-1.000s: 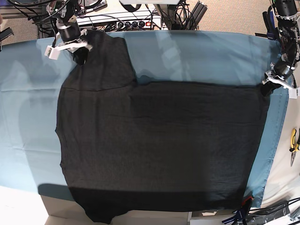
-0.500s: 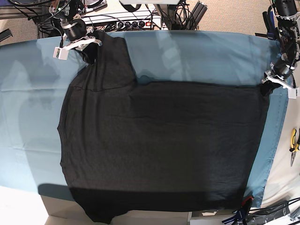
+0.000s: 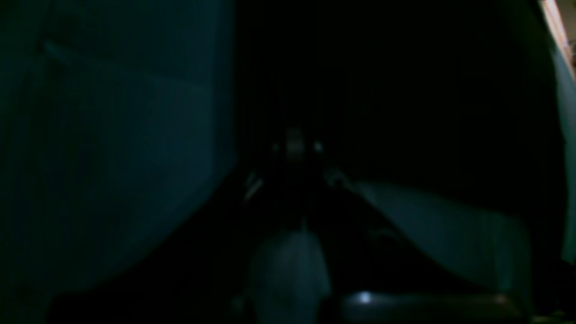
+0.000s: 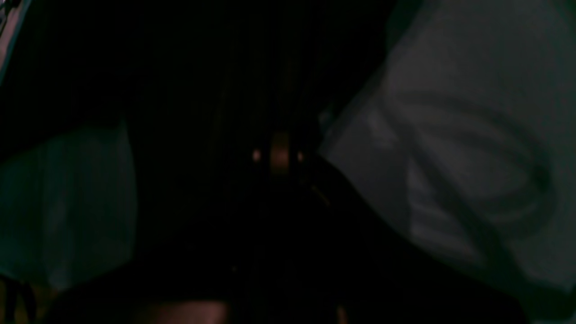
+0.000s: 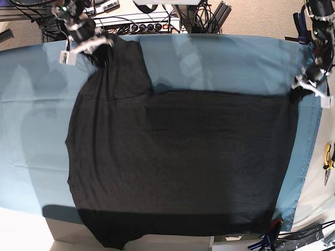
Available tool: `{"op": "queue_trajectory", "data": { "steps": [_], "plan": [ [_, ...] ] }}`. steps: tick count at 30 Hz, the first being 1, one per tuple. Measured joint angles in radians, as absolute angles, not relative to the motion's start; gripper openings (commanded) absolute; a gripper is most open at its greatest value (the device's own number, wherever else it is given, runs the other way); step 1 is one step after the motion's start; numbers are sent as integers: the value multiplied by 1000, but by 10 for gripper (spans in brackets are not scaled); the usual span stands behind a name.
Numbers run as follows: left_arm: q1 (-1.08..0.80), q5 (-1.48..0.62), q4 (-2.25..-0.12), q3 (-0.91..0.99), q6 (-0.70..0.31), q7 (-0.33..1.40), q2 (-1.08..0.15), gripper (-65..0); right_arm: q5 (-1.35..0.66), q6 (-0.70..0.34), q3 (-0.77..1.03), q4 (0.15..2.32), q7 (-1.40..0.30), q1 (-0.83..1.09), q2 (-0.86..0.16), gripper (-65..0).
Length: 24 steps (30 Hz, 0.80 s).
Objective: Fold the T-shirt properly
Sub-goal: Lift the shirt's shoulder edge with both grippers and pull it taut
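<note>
Fingers of both arms are clamped on the T-shirt (image 5: 178, 162): right gripper (image 5: 99, 51) at the sleeve, left gripper (image 5: 299, 93) at the far hem corner. It lies flat on the table (image 5: 220, 63); no fold is made yet.

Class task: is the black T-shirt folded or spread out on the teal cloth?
Mostly spread: the T-shirt lies flat and open across the teal cloth, its near edge overhanging; no fold shows, except possibly at the far-left sleeve.
</note>
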<state>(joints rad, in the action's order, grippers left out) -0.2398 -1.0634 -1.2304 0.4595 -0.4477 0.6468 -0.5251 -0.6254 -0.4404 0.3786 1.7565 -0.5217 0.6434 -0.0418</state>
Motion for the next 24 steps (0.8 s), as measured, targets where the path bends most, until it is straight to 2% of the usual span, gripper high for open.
{"op": "queue_trajectory", "data": {
  "steps": [8, 15, 21, 24],
  "plan": [
    [-287, -1120, -1248, 459, -466, 671, -535, -650, -668, -461, 449, 1759, -527, 715, -84, -650],
    [-373, -1111, -1363, 471, -461, 718, -535, -650, -719, -449, 531, 1759, -570, 748, -108, -650],
    [-474, -1096, -1480, 552, -473, 785, -516, -650, -736, -453, 562, 1758, -596, 809, -150, -650],
    [-524, -1093, -1527, 615, -456, 783, -519, -650, -694, -416, 561, 1735, -663, 834, -166, -650]
  ]
}}
